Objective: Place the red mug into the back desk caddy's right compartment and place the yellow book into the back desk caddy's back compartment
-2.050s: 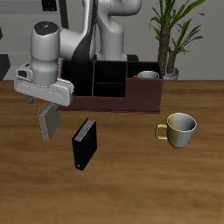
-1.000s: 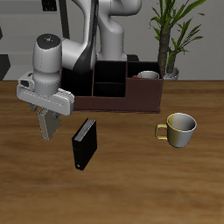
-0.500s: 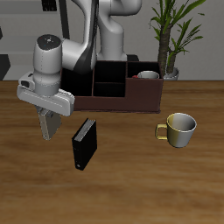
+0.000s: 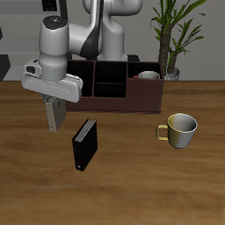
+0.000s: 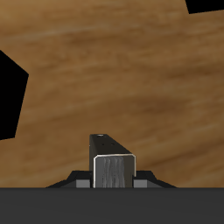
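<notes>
My gripper [image 4: 54, 102] is shut on the yellow book [image 4: 54, 115], a thin grey-tan book that hangs upright below the fingers, above the table in front of the back desk caddy [image 4: 123, 103]. The wrist view has the book's [image 5: 114, 166] pale edge held between the jaws over bare wood. The red mug [image 4: 148, 76] stands inside the caddy's wide right compartment; only its rim and upper part show. The caddy's left compartment lies partly behind the arm.
A black book [image 4: 83, 144] stands on the table nearer the front edge, to the right of the held book. A cream mug [image 4: 181, 128] sits in front of the caddy's mug end. A potted plant [image 4: 169, 35] rises behind the caddy.
The gripper has risen and shifted toward the caddy with the yellow book, which is as upright as before. The mugs and black book have not moved.
</notes>
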